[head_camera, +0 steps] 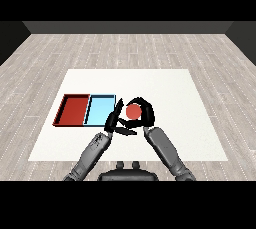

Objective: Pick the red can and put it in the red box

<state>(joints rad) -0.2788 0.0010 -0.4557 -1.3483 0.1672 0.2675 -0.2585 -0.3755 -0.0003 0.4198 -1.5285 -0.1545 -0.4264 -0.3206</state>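
The right hand point(142, 110) is curled round the red can point(133, 111) just right of the light blue tray point(100, 108), the left hand point(114, 118) rests open beside it, and the red tray point(73, 109) holds nothing, so transfer remains outstanding.

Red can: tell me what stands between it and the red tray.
The red can, held in the right robot hand, has the light blue tray and the left robot hand between it and the red tray.
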